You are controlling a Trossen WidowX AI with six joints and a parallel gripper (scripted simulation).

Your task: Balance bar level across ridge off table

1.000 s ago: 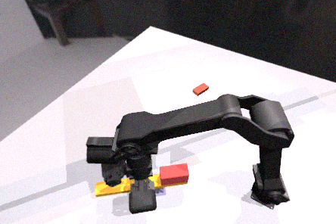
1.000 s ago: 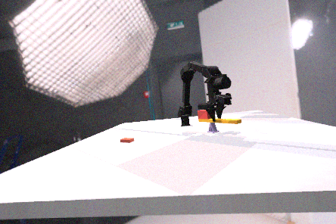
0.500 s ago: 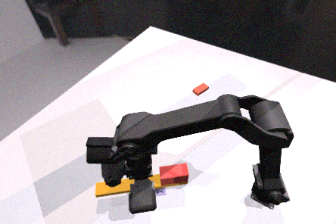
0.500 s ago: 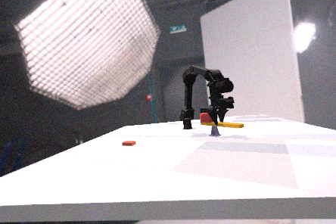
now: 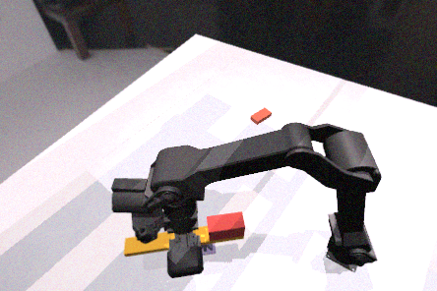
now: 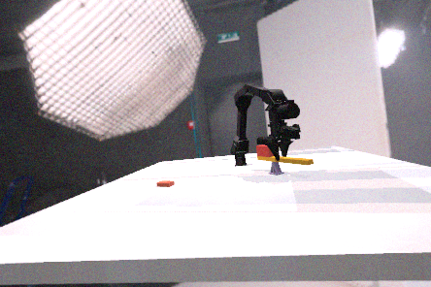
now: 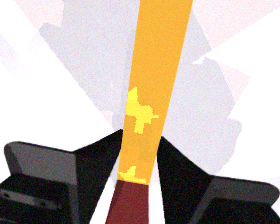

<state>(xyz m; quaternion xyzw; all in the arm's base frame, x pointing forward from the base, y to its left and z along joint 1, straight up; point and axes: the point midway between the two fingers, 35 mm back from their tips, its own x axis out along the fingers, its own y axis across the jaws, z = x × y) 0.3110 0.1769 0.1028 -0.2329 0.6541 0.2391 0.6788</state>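
A photo studio: big octagonal softbox, white reflector panel, dark walls.

No legible text on anything. A green sign hangs on the dark wall just left of the white panel; its marks are too blurred to read, possibly an exit sign. A small red sign, lower left of the green one, is also unreadable.
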